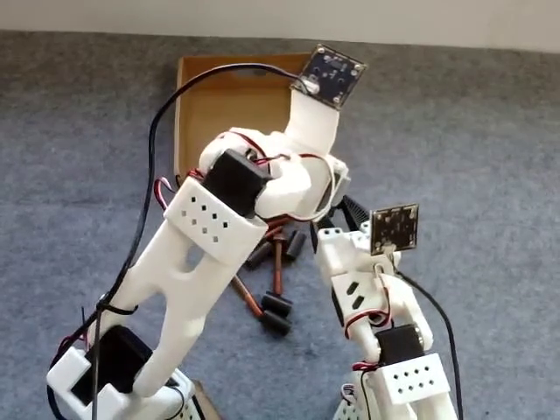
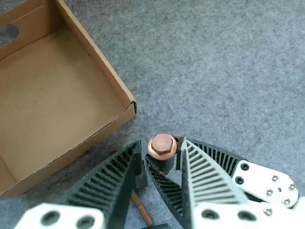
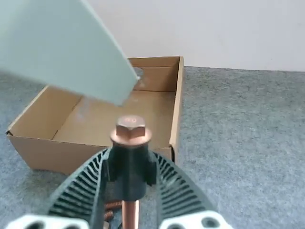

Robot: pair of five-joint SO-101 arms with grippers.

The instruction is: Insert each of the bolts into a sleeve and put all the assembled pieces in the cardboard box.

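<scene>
Bolt-and-sleeve piece, held just beside cardboard box (image 3: 177, 98).
Right end effector (image 3: 128, 157) clamps sleeve (image 3: 127, 177) with bolt (image 3: 130, 131) through it; left end effector (image 2: 161, 143) parted, tips flanking the bolt head; high view adds loose parts (image 1: 276, 308) at middle of tabletop (image 1: 490, 131).

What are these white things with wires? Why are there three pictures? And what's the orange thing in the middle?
They are two robot arms, and each ends in a gripper, a claw with two fingers. One picture looks down from above on the left arm and the right arm. The other two come from small cameras on the arms' wrists, so you see the claws up close. The right gripper pinches a black sleeve, a short tube, with a copper bolt poked through it. The left gripper hangs open over that bolt. On the grey carpet lie loose bolts and sleeves and a cardboard box.
</scene>
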